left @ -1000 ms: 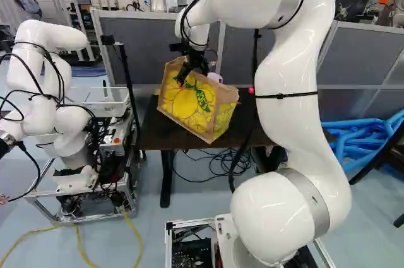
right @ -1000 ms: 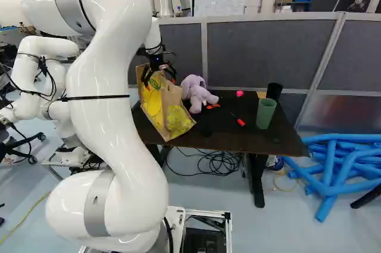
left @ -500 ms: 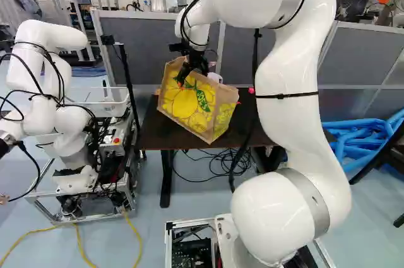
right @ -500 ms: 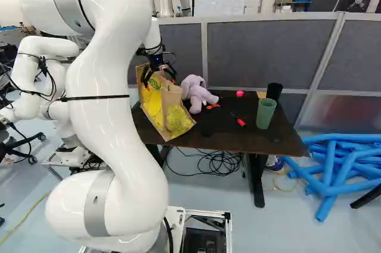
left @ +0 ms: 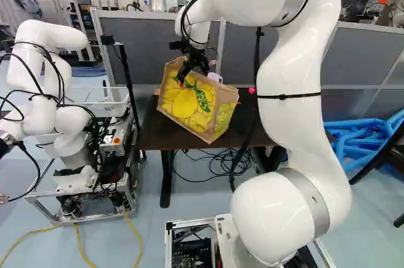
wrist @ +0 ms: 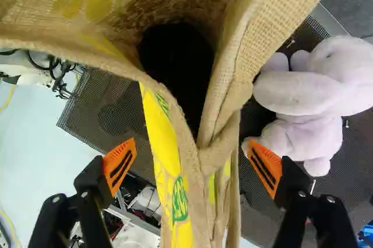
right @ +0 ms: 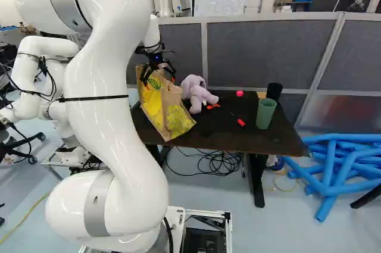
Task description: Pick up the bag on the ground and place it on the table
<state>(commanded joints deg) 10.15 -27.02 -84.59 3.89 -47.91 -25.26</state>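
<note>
A black two-fingered gripper (wrist: 192,165) stood wide astride a tilted, yellow-printed burlap bag (left: 187,107), apparently letting the dark brown table (right: 238,137) bear its weight.

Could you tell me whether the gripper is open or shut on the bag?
The gripper is open: its fingers stand wide apart around the bag, with clear space on the side away from the plush toy.

The glossy white rounded arm (left: 293,135) has grey bands (left: 307,198), thin black cables and 1 black strap (left: 287,96); the black gripper (right: 159,78) has 2 fingers, silver screws, black-striped orange pads (wrist: 120,166).
</note>
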